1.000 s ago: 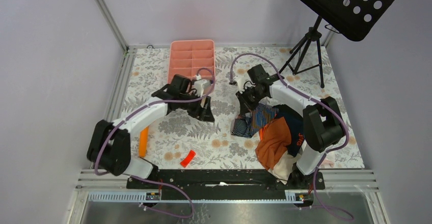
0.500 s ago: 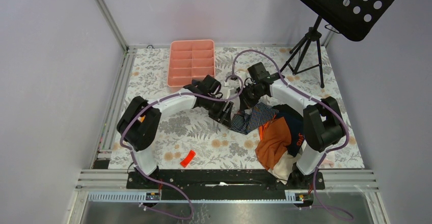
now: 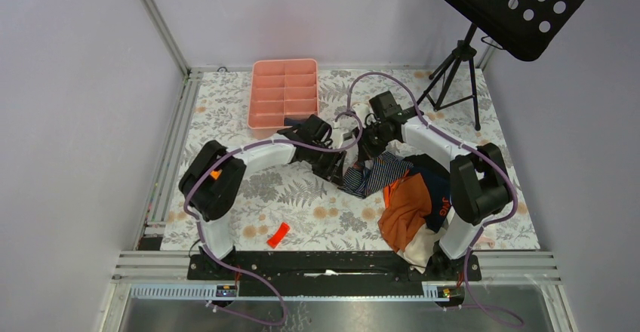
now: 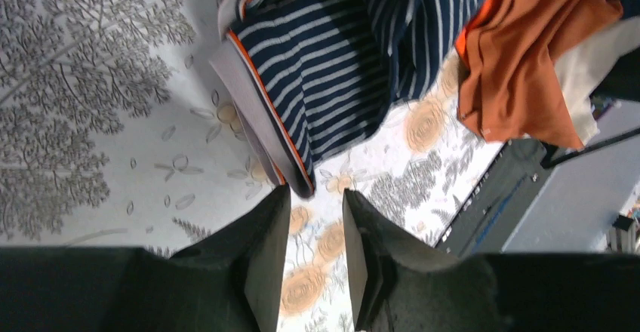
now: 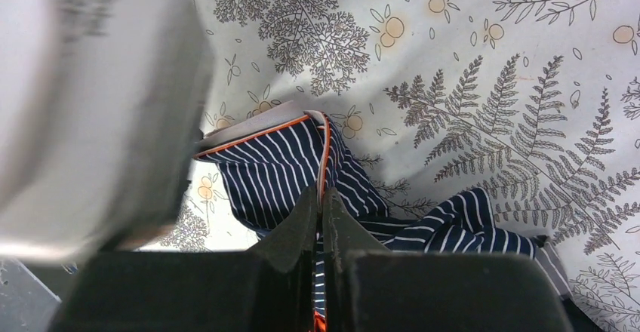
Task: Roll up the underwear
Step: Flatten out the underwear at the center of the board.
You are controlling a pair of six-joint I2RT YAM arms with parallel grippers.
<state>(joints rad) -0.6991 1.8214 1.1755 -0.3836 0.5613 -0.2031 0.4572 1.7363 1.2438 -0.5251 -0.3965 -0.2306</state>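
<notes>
Starting with my right gripper (image 5: 321,196): it's pinching down tight on the striped underwear (image 5: 272,166), right on the orange-trimmed waistband (image 5: 256,121), and I'm lifting that edge a bit off the tabletop (image 5: 528,60). The point is to get the band clear of the clothes pile so there's a clean edge to start rolling from.

My left gripper (image 4: 315,196) is hanging low with its fingers spread. Nothing is between them yet, and it's sitting just beside the folded corner of the waistband. I'm bringing it in from the opposite side so both ends of the band get held and the cloth is stretched flat instead of bunching up.

The rest of the striped pair is trailing back towards the orange garment (image 3: 405,204), and part of it looks to be lying against it or tucked under it. That's why I'm working the far edge and not the middle. There's dark cloth under the orange stuff, but from the top view I honestly can't tell if that's another pair.

I'd say no rolling is happening yet; this is just the grab-and-spread bit. The risk is dragging the orange piece along. The pink tray (image 3: 284,90) is sitting well apart at the back.
</notes>
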